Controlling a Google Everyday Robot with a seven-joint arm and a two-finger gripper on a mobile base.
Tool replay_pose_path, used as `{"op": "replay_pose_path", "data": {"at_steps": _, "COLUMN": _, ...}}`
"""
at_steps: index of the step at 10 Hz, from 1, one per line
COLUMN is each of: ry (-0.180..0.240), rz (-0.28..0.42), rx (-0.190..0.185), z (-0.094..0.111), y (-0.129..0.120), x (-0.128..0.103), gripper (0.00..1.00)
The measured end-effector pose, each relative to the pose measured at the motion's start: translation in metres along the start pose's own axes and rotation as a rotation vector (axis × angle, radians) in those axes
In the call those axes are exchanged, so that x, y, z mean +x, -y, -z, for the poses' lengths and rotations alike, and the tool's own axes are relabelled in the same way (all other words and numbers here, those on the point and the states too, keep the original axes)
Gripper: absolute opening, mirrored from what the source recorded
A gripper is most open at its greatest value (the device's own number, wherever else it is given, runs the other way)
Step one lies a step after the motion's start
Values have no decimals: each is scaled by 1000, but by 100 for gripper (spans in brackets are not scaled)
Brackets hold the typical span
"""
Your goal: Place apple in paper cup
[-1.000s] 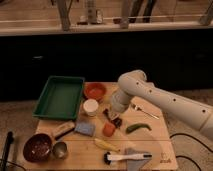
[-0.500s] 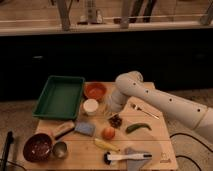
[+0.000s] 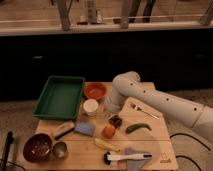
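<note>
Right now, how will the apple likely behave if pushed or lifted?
The apple looks round, so it would probably roll on the flat table if nudged. About as wide as the paper cup, it may catch on the rim. The gripper is beside that cup, behind the apple.

Dim overall, with a warm brownish cast. Brightest on the white arm (image 3: 160, 102) and on the pale wooden table (image 3: 161, 143), as if lit from above. Fades to near black across the wide backdrop (image 3: 75, 57) behind the table, under a paler lit ledge (image 3: 100, 27). Soft and smeared everywhere, with blurred outlines and blocky grain. Shows a mild sheen on the arm's rounded elbow. Casts only faint, short shadows under the small items. Leaves the gripper (image 3: 109, 111) in the arm's own shade, just right of the paper cup (image 3: 91, 106), above the dark grapes (image 3: 115, 120).
</note>
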Motion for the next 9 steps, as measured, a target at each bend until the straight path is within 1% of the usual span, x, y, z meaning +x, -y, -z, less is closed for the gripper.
{"op": "replay_pose_path", "data": {"at_steps": 1, "ry": 5, "rz": -10, "rx": -26, "z": -5, "y": -4, "x": 0, "gripper": 60}}
{"op": "replay_pose_path", "data": {"at_steps": 3, "ry": 8, "rz": -23, "rx": -47, "z": -9, "y": -8, "x": -1, "gripper": 76}}
{"op": "replay_pose_path", "data": {"at_steps": 4, "ry": 9, "rz": -30, "rx": -57, "z": -11, "y": -11, "x": -2, "gripper": 80}}
{"op": "replay_pose_path", "data": {"at_steps": 9, "ry": 17, "rz": -44, "rx": -82, "z": -12, "y": -17, "x": -4, "gripper": 80}}
